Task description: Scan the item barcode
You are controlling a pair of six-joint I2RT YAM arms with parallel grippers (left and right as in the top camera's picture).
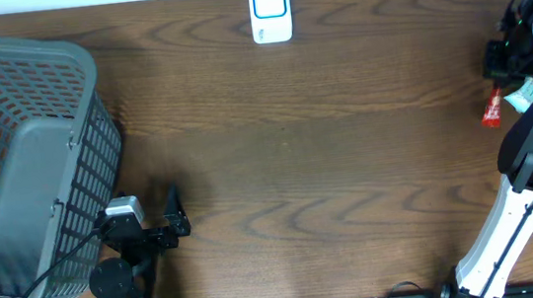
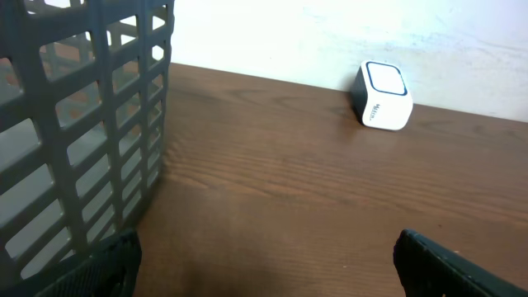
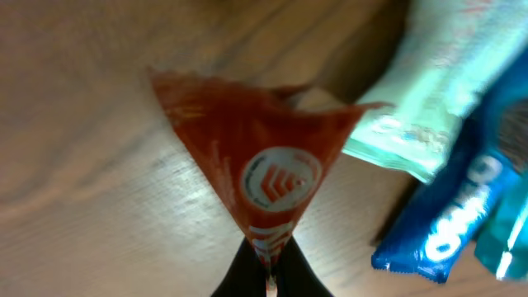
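Note:
A red triangular snack packet [image 3: 264, 157] with a round white logo hangs just above the wood table, and my right gripper [image 3: 268, 276] is shut on its narrow bottom end. From overhead the red packet [image 1: 492, 108] shows at the far right edge beside the right arm. The white barcode scanner [image 1: 270, 10] with a blue-edged window stands at the back middle of the table, also seen as the scanner [image 2: 382, 96] in the left wrist view. My left gripper [image 2: 272, 272] is open and empty, low over the table next to the basket.
A large grey slatted basket [image 1: 20, 165] fills the left side, its wall [image 2: 91, 124] close to my left fingers. A mint-green packet [image 3: 421, 107] and a blue packet [image 3: 445, 223] lie on the table right of the red one.

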